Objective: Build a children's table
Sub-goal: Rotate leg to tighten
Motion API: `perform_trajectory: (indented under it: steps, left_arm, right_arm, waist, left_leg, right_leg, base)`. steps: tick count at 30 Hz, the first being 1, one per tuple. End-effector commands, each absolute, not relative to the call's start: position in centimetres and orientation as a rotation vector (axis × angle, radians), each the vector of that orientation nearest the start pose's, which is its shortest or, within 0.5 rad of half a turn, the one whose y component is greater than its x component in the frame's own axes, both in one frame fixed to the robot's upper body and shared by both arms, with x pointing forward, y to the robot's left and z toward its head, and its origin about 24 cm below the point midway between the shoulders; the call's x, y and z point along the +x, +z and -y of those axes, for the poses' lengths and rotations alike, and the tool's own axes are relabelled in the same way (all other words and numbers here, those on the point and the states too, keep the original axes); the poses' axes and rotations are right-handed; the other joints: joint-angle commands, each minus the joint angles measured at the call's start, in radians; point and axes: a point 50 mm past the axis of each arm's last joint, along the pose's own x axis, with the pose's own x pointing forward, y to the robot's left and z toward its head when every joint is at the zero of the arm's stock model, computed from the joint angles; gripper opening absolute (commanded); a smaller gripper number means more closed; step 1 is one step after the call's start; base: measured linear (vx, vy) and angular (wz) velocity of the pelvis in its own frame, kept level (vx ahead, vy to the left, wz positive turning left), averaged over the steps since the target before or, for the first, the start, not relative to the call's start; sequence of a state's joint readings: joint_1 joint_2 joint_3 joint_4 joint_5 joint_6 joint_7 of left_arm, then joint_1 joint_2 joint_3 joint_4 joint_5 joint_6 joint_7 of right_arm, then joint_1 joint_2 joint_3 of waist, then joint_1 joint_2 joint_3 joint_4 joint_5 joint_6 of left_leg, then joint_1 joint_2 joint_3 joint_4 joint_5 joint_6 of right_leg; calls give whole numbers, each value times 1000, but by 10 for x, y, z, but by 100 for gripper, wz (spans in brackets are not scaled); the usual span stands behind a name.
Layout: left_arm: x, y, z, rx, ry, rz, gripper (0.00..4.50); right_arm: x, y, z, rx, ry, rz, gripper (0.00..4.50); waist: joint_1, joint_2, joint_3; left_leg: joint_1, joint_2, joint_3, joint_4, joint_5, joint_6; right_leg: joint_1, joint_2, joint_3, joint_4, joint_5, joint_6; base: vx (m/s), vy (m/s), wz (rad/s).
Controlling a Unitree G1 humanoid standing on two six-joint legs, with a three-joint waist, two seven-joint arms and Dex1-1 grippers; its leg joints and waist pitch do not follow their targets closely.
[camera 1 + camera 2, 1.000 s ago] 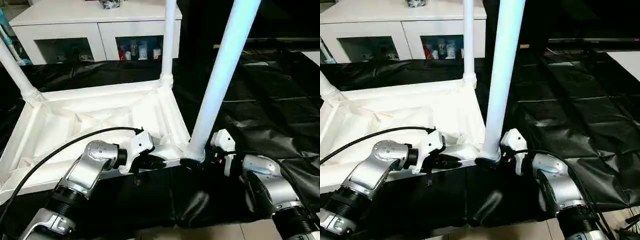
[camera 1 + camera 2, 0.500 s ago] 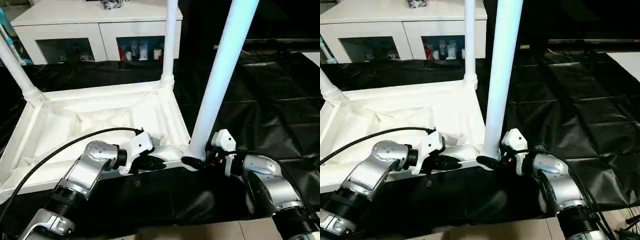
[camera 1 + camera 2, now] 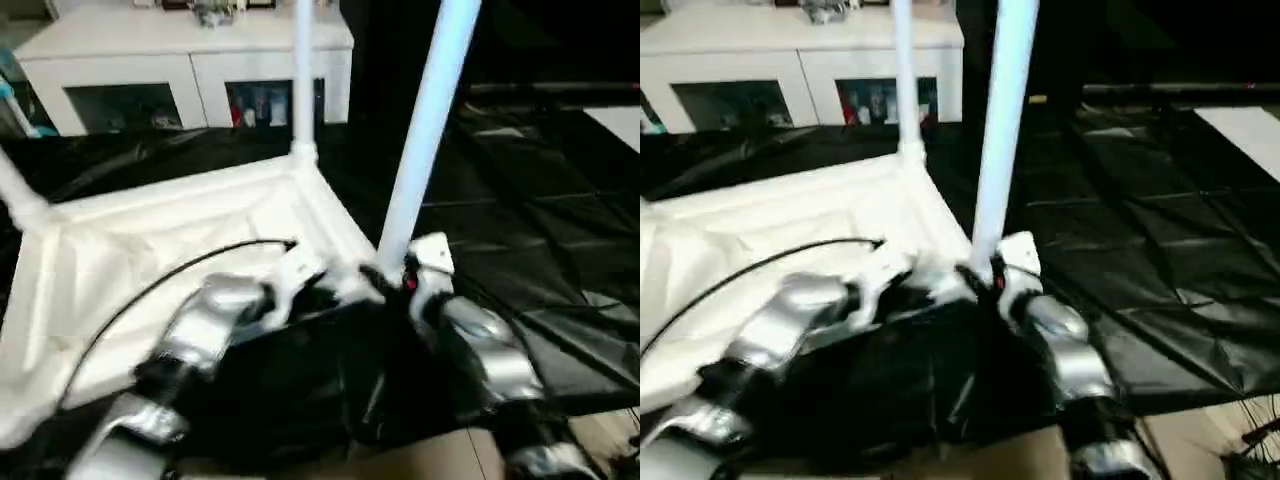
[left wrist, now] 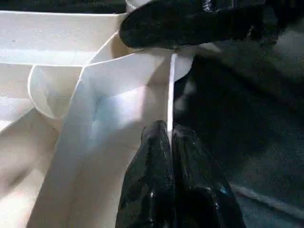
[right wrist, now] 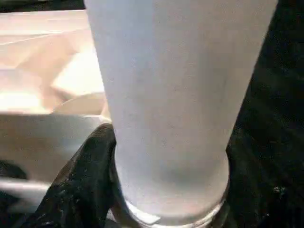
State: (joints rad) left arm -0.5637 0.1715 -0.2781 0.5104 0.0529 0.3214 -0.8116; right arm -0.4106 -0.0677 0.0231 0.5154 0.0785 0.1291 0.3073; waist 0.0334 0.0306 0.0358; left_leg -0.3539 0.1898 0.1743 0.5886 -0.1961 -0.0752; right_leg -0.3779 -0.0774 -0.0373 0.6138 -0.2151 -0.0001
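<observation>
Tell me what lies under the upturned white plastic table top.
Black plastic sheeting lies under the upturned white plastic table top, spreading out past its edges. What sits beneath the sheeting, or directly below the top's middle, is covered.

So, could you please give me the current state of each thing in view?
Tabletop: upside down on the black sheet.
Near leg: upright in its corner socket.
Far leg: upright in its socket.
Left end effector: shut on the tabletop's rim.
Right end effector: around the near leg's base.
Cabinet: doors closed.
</observation>
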Motion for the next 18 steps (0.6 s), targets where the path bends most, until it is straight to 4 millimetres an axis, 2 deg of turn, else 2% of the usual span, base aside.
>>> perform_trajectory:
  steps: [1, 3, 5, 8, 11, 13, 15, 17, 18]
  left_arm:
    - [323, 19, -75, 266, -834, -529, 0]
    - [325, 17, -70, 273, -812, -531, 0]
    - [325, 15, -64, 269, -798, -526, 0]
    - [323, 17, -50, 261, -855, -511, 0]
    - [322, 17, -49, 270, -879, -502, 0]
    - [322, 17, -51, 276, -888, -499, 0]
    - [322, 17, -55, 286, -900, -500, 0]
    - [322, 17, -57, 289, -910, -497, 0]
    - [321, 17, -59, 291, -932, -489, 0]
  right_arm:
    - [320, 7, 100, 54, 296, -355, 270]
    - [322, 7, 93, 75, 272, -361, 270]
    - [324, 8, 85, 101, 235, -373, 270]
    - [329, 16, 66, 36, 319, -329, 270]
    - [330, 18, 67, 63, 311, -315, 270]
    - [330, 19, 70, 110, 295, -310, 325]
    - [331, 21, 74, 124, 297, -292, 339]
    - [331, 22, 76, 118, 298, -280, 367]
    - [332, 24, 78, 95, 310, -258, 379]
  waist:
    - [-2, -7, -38]
    - [3, -8, -38]
    - [5, -8, -37]
    - [4, -10, -38]
    - [5, -11, -37]
    - [5, -11, -36]
    - [4, -8, -35]
    - [0, -11, -33]
    - [-1, -10, -32]
  left_leg:
    - [8, 29, -9, -82, -254, -6]
    - [12, 28, -9, -82, -271, -5]
    - [9, 30, -11, -85, -271, 3]
    - [5, 29, -13, -88, -282, 6]
    - [3, 29, -13, -89, -281, 13]
    - [3, 29, -13, -90, -286, 15]
    - [2, 30, -15, -93, -304, 18]
    - [-1, 29, -17, -96, -319, 15]
    - [2, 30, -16, -96, -328, 12]
  right_leg:
    - [23, -56, 38, -90, -242, -206]
    - [22, -56, 38, -95, -264, -196]
    - [24, -57, 38, -96, -261, -184]
    - [25, -60, 36, -99, -292, -164]
    - [26, -61, 36, -100, -301, -154]
    - [24, -61, 37, -101, -302, -152]
    - [22, -62, 37, -103, -321, -150]
    - [23, -61, 35, -108, -364, -137]
    - [20, -63, 36, -111, -385, -132]
  base:
    - [0, 0, 0]
    - [0, 0, 0]
    - [0, 0, 0]
    - [0, 0, 0]
    - [0, 0, 0]
    - [0, 0, 0]
    - [0, 0, 0]
    - [0, 0, 0]
    - [0, 0, 0]
